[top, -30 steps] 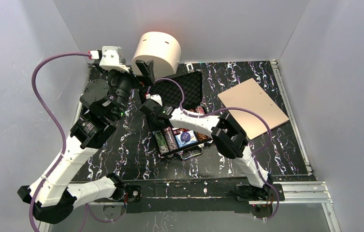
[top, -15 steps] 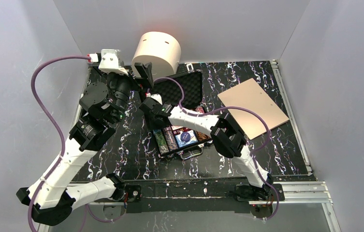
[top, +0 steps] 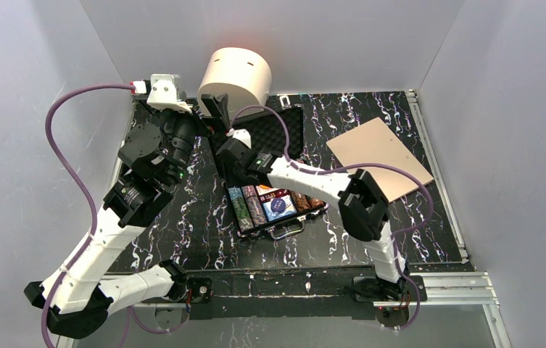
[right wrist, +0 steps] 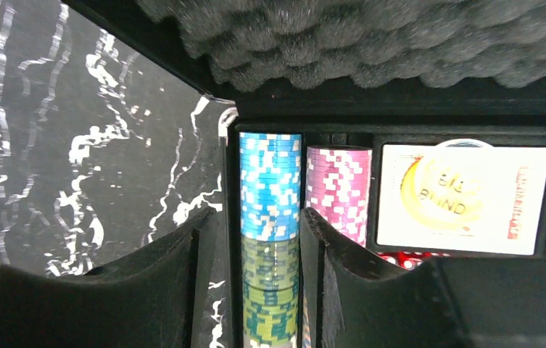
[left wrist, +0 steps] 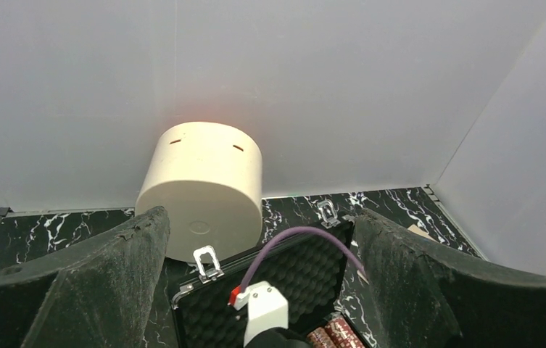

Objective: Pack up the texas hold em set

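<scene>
The briefcase sits open mid-table, its foam lid tipped back toward the cream cylinder, its base already filled. The main hazard is the lid: the right arm and its purple cable reach in beneath it, so swinging it down now would pinch both. The left gripper hovers near the lid's far edge, fingers spread wide and holding nothing; a nudge from it could drop the lid early or knock the cylinder.

The right gripper is partly open, astride the blue chip stack and seemingly the case's side wall too. It looks to have no hold on either. If it squeezes or lifts from here, it could pop chips from their slot, disturb the pink stack, or drag the whole case.

Writing: the yellow button lies on a white deck and reads "BLIND" — the word above is probably "BIG". The deck's red edge print is too small to read.
</scene>
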Motion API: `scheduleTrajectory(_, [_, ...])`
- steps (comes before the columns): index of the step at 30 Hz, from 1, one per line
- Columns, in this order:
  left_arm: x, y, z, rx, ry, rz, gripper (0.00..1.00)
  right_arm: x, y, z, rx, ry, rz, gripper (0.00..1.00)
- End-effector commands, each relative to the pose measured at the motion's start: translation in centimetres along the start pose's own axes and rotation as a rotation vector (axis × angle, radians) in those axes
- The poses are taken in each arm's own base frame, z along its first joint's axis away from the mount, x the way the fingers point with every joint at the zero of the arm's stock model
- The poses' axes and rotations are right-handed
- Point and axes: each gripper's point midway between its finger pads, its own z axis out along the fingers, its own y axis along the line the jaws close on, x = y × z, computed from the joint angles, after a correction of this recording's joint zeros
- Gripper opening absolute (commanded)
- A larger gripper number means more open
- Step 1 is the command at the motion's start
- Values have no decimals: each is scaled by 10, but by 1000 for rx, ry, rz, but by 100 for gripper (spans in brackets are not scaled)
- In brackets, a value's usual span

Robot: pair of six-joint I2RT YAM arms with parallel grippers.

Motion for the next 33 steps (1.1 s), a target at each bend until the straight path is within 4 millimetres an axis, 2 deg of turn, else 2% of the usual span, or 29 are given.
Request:
scheduleTrajectory(1, [-12,-3,-2,14,-29,-35,98,-58,2,-48,-70,-195,71,54])
scheduleTrajectory(5, [-1,-8,3,21,-2,-37,98,-69,-20,-68,-73,-251,146,54])
scheduleTrajectory(10, [42,-23,17,43,91,-50,98,-70,-86,-89,28,-282,292,57])
scheduleTrajectory(13, [68,-36,27,70,147,-66,98,-60,-132,-102,96,-268,388,60])
scheduleTrajectory(18, [102,-66,45,161,241,-47,98,-29,-213,-125,256,-192,573,60])
scheduleTrajectory(22, [121,-73,55,170,256,-45,98,-8,-263,-143,322,-196,632,63])
scheduleTrajectory(25, [121,-72,64,138,263,-37,98,2,-275,-151,236,-171,614,66])
scheduleTrajectory(27, [105,-77,71,166,269,-13,98,13,-280,-153,199,-151,600,66])
scheduleTrajectory(33, [98,-79,91,194,336,205,98,52,-284,-152,141,-116,635,74])
